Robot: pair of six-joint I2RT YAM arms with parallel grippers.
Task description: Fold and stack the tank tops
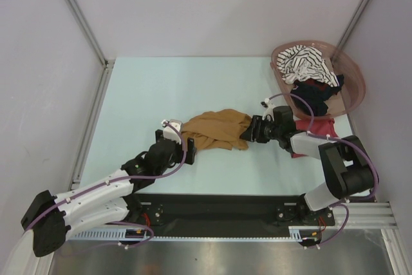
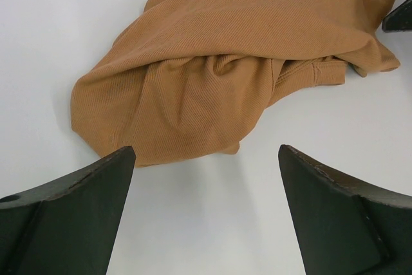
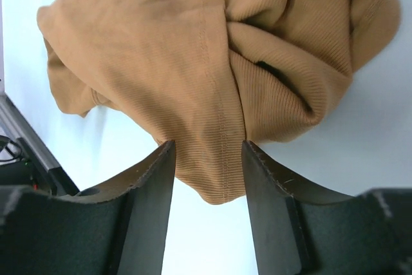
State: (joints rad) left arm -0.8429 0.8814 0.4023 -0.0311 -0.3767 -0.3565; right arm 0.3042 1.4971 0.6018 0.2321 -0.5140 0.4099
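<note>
The mustard-brown tank top (image 1: 215,130) lies crumpled on the table's middle. It also shows in the left wrist view (image 2: 225,49) and the right wrist view (image 3: 193,43). My left gripper (image 1: 187,143) is open and empty at its left edge, jaws wide over bare table (image 2: 206,149). My right gripper (image 1: 248,130) is at its right edge, jaws partly open with a seamed fold lying unpinched between the fingers (image 3: 208,143). The striped tank top (image 1: 309,62) and the black one (image 1: 318,91) sit in the basket. The dark red one (image 1: 322,123) lies partly under my right arm.
The pinkish-brown oval basket (image 1: 353,72) stands at the back right corner. Grey walls and metal rails (image 1: 90,127) bound the table at left and back. A black base strip (image 1: 219,214) runs along the near edge.
</note>
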